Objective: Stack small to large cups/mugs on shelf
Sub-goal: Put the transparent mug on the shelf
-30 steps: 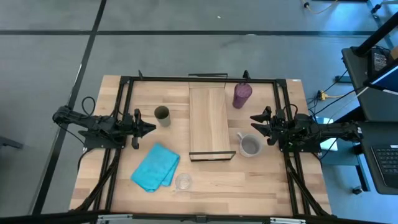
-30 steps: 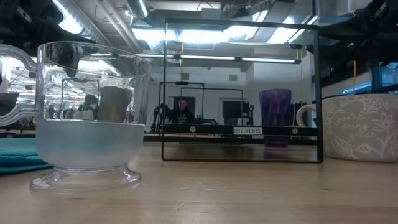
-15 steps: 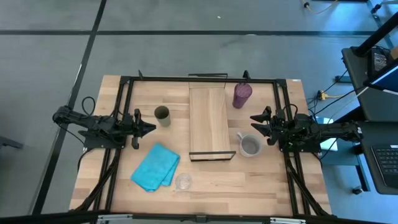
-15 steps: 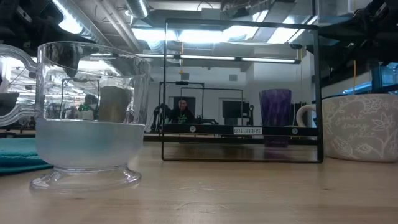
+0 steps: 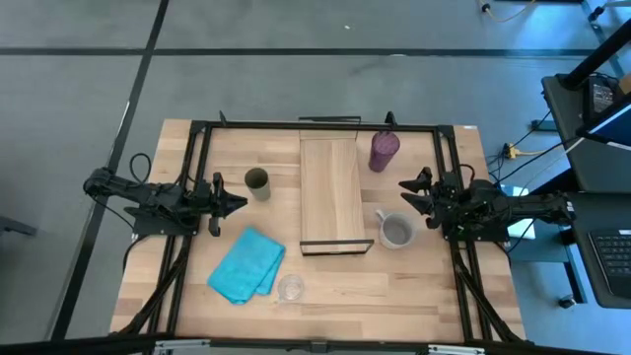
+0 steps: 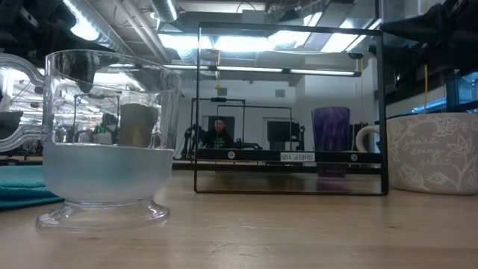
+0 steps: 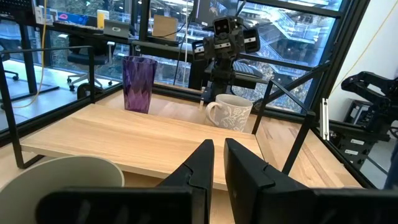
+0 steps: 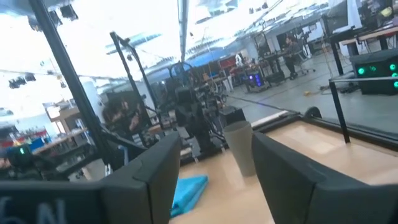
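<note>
The light-wood shelf (image 5: 332,192) stands mid-table. The purple tumbler (image 5: 384,150) stands by its far right corner, and the grey handled mug (image 5: 395,231) by its near right corner. The olive-brown cup (image 5: 257,182) stands left of the shelf. The small clear glass (image 5: 290,288) stands near the front edge and fills the left of the low view (image 6: 108,138). My left gripper (image 5: 240,204) is shut and empty beside the olive cup (image 7: 56,180). My right gripper (image 5: 404,194) is open and empty, just beyond the mug on the far side.
A turquoise cloth (image 5: 246,264) lies folded at the front left, between the olive cup and the clear glass. A black metal frame (image 5: 325,123) runs along the table's far and side edges. Bare wood lies along the front right.
My right arm has shifted slightly: its dark shape at the low view's top right has changed. Both grippers' finger gaps look unchanged, and no cup has moved.
</note>
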